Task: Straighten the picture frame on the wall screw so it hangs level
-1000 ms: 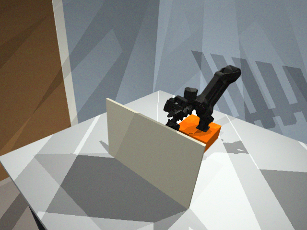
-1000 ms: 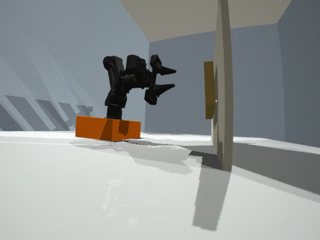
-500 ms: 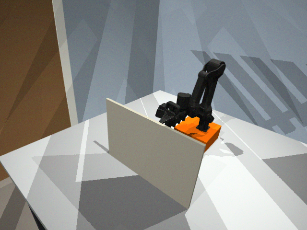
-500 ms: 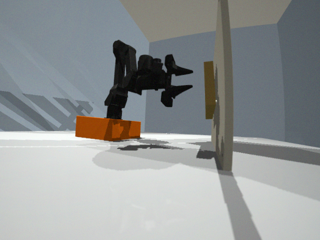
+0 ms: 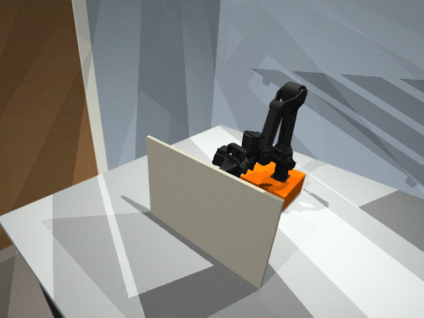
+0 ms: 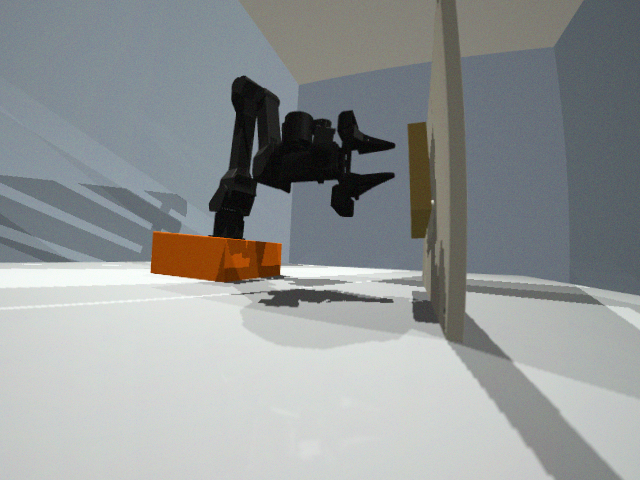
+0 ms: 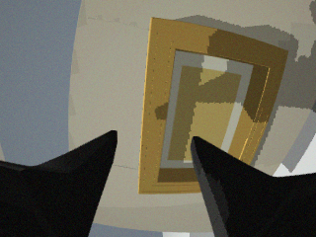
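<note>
The gold picture frame [image 6: 419,180] [image 7: 160,99] hangs on the side of the wall panel that faces the arm. In the wrist view it appears tilted, with a grey mat and a yellowish picture inside; the view is itself turned, so which side is higher I cannot tell. My gripper [image 6: 393,160] [image 7: 154,140] is open and empty, one finger above the other in the exterior view, with a gap between its tips and the frame. In the wrist view the right fingertip overlaps the frame's lower part. The screw and the notched strip are hidden.
The upright beige wall panel [image 5: 212,212] [image 6: 454,206] stands on the white table [image 5: 85,239] [image 6: 206,403] and hides the frame from the top view. The orange base block [image 5: 293,191] [image 6: 191,255] carries the arm. Shadows fall across the frame and panel.
</note>
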Motion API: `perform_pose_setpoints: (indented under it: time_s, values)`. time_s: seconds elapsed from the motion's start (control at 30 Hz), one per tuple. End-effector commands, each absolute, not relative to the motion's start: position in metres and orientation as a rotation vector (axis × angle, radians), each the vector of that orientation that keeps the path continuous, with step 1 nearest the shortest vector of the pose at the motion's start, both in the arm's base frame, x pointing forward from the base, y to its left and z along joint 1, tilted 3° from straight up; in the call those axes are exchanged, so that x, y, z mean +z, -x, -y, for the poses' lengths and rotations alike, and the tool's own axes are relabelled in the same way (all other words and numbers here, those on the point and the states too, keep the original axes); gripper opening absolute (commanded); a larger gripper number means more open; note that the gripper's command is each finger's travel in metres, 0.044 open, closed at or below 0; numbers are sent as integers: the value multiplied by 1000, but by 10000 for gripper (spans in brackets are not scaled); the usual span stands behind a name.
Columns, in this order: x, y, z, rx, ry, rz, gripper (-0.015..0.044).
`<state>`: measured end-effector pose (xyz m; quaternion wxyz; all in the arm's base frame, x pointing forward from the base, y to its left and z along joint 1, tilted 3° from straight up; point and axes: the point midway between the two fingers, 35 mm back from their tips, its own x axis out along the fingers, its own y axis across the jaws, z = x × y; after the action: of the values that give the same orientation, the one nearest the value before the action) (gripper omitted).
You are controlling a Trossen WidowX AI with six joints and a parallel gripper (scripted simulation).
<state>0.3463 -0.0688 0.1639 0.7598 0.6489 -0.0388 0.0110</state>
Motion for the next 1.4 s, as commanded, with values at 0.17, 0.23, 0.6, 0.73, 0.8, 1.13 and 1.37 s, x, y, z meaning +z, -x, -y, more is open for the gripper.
perform_pose_setpoints:
  time_s: [0.17,0.23,0.6,0.73,0.8,1.13,1.37]
  values:
    - [165,-352,70,23,-1411,89,260]
    - [165,-355,70,23,-1411,89,260]
    - [167,-373,71,24,-1411,90,260]
    - [168,-379,71,25,-1411,91,260]
    - [168,-382,71,25,-1411,91,260]
    - [168,-386,71,25,-1411,92,260]
    - [168,-386,71,25,-1411,92,260]
